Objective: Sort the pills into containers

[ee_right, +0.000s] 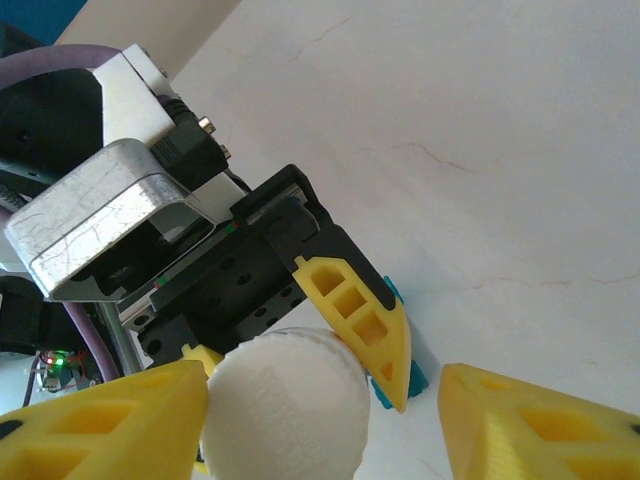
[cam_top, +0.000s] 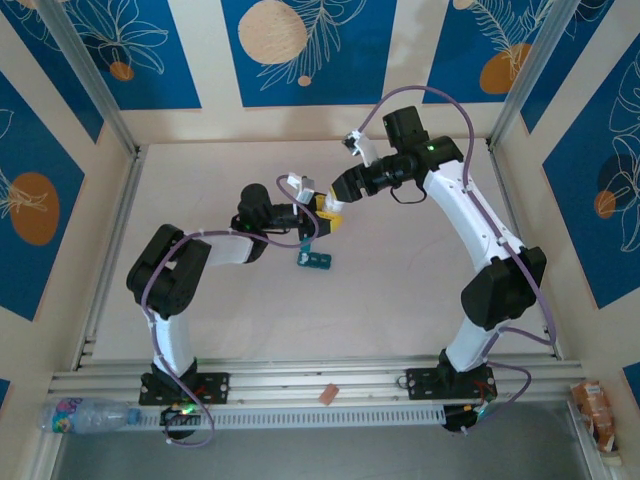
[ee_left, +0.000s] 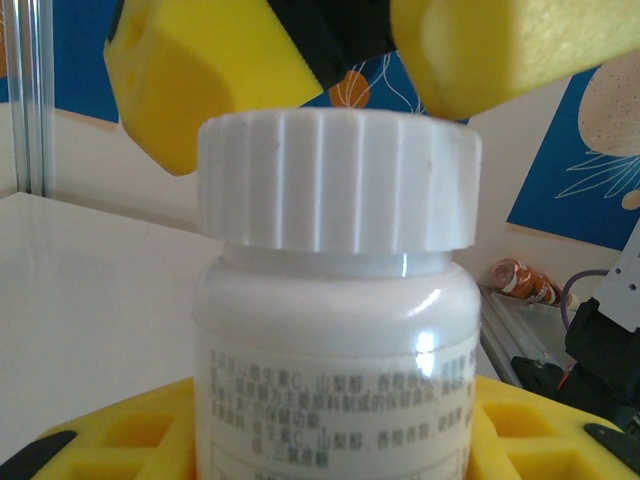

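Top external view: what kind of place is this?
Probably a lab robot cell: left arm and right arm bolted to an aluminium rail edging a white table, printed blue backdrop panels around.

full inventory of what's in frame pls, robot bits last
white bottle: 1, white with ribbed cap, mid-table in the left tool
containers: 1 strip, teal, on the table just nearside of the tools
water bottle: 1, clear, lying at the near-left rail
small piece: 1, orange-pink, on the near rail between the arm bases
packet: 1, orange, near-right corner
table: 1, white
left tool: 1, yellow fingers, shut on the white bottle
right tool: 1, yellow fingers, open around the cap
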